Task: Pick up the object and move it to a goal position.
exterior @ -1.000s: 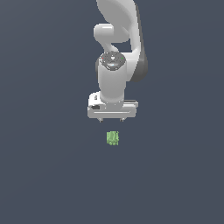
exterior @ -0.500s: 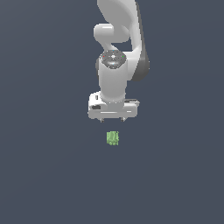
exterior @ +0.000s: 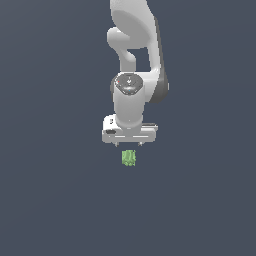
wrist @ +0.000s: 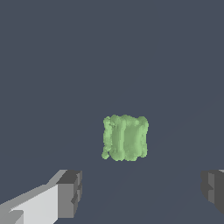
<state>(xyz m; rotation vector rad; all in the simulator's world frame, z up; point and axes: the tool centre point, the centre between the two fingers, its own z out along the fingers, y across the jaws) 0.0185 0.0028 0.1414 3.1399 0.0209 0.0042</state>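
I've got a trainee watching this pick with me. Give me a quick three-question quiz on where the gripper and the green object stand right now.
1. True or false: the gripper is shut on the green object.
2. In the wrist view, where does the green object lie relative to the two fingertips?
A. Beyond them, opposite the gap between them
B. Pressed against one fingertip
C. Out of sight
3. Fill in: in the exterior view, the green object sits just ____ the gripper.

Key
1. False: the jaws stand wide apart, nothing between them.
2. A
3. below
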